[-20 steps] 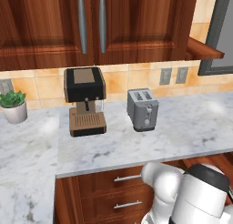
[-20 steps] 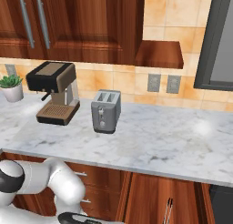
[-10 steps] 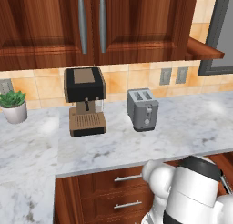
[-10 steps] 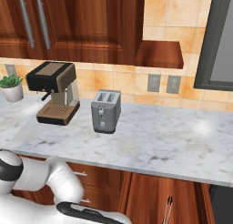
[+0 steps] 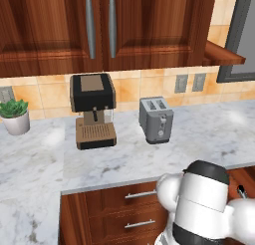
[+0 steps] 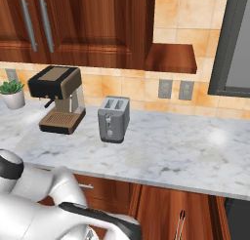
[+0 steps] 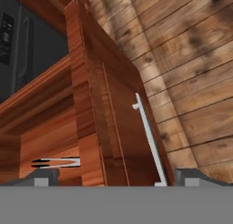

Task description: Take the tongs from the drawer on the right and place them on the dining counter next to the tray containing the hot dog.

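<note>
Hand view: gripper (image 7: 116, 180) jaws spread wide, nothing between them; the two finger tips (image 7: 43, 177) sit at opposite lower corners. Straight ahead between the tips is the pulled-out drawer (image 7: 113, 127), its reddish-brown front seen edge-on, silver bar handle (image 7: 148, 139) running down toward the tip on the picture's right. Beyond the front panel, on the side of the other tip, the drawer's inside is open to the camera, and the tongs (image 7: 57, 162) lie there, a slim silver-and-dark shape just above that tip, untouched. A dark appliance face (image 7: 18, 41) sits past the drawer.

Left base view: white arm (image 5: 204, 209) low at the cabinet front, under the marble counter (image 5: 45, 159); coffee machine (image 5: 92, 109), toaster (image 5: 156, 119) and potted plant (image 5: 15, 114) stand on top.

Right base view: the same counter things from the other side, wall outlets (image 6: 175, 89) behind.
</note>
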